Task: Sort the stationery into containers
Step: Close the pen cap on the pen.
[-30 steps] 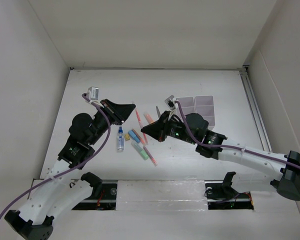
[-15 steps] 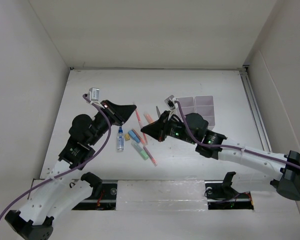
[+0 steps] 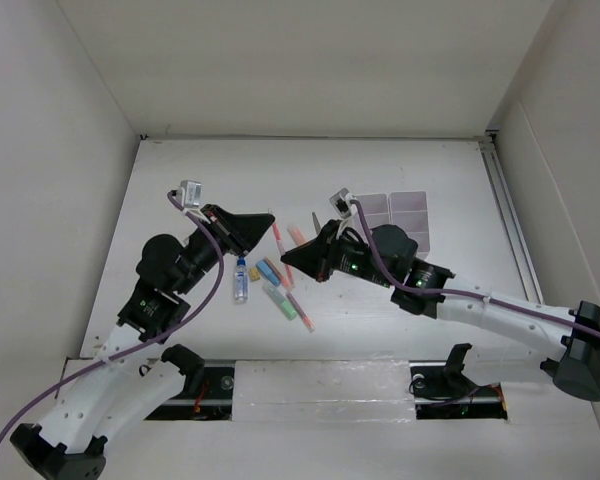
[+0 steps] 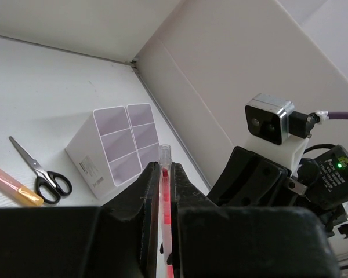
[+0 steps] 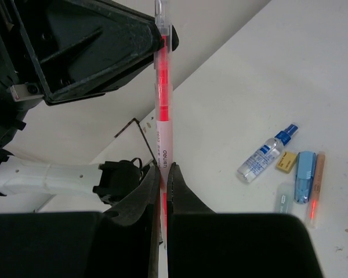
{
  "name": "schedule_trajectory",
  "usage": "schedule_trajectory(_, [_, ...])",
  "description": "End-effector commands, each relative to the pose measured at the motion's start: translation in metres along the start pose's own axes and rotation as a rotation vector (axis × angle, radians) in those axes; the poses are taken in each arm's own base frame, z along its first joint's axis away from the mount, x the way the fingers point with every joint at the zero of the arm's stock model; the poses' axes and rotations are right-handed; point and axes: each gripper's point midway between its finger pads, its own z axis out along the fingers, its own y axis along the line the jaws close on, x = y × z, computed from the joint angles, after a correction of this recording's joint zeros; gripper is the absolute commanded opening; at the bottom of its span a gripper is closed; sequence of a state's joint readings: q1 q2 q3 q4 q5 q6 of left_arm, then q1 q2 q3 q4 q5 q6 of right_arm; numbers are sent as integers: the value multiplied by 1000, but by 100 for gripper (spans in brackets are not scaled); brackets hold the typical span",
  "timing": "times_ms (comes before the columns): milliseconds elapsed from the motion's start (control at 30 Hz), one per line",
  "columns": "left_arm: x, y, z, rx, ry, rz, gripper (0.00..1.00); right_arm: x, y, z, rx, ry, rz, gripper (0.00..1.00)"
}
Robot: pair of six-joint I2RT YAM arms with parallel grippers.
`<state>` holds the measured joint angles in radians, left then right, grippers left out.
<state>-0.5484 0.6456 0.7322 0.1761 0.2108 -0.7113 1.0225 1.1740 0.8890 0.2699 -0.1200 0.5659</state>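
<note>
A thin pink pen hangs in the air between both grippers. My left gripper is shut on its upper end; the pen shows between the jaws in the left wrist view. My right gripper is shut on its lower part, seen in the right wrist view. On the table lie the clear bottle with blue cap, a blue marker, a green marker, an orange marker, another pink pen and black-handled scissors. Two white divided boxes stand at the right.
The boxes stand upright with the compartments facing up, the scissors just left of them. A small yellow block lies next to the bottle. White walls enclose the table on three sides.
My left arm has barely moved. The pink pen stays between the two grippers. The things on the table have not moved.
</note>
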Motion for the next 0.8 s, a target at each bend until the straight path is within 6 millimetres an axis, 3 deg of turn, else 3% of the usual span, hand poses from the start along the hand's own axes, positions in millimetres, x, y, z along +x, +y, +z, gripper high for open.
schedule_trajectory(0, [-4, -15, -1, 81, -12, 47, 0, -30, 24, 1, -61, -78, -11, 0])
schedule_trajectory(200, [10, -6, 1, 83, 28, 61, 0, -28, 23, 1, -56, -70, -10, 0])
schedule_trajectory(767, [18, 0, -2, 70, 42, 38, 0, -40, 11, -4, 17, -149, 33, 0])
